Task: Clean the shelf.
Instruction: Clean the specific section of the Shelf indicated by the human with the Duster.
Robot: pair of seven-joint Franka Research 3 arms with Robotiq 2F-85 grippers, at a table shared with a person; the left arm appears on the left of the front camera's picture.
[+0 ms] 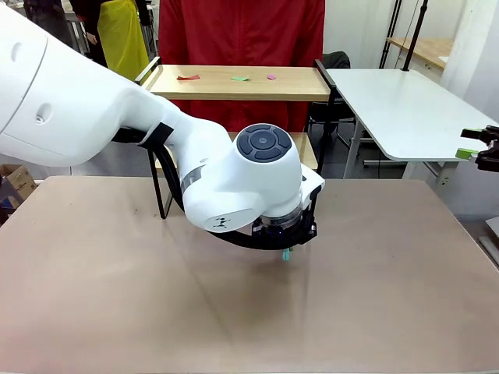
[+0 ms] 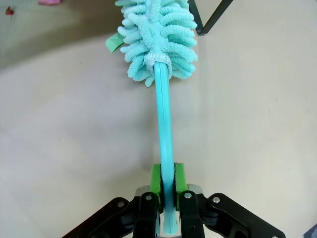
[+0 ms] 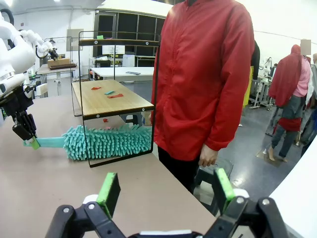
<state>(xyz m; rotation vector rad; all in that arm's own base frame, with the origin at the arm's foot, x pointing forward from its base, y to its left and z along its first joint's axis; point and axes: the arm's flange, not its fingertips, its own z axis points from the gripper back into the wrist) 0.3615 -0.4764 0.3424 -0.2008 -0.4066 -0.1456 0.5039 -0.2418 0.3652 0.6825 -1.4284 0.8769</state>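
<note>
Left gripper (image 2: 167, 186) clamps the teal duster (image 2: 158, 39) by its handle.
The shelf (image 1: 242, 84) stands at the table's (image 1: 390, 296) far edge before a person (image 1: 242, 31) in red, with the duster's head between its legs. The right gripper (image 3: 167, 186) is wide open and empty.

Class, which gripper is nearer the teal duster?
Left. The left gripper has its jaws shut on the handle of the duster; the right gripper, jaws open, hangs well apart from it.
</note>
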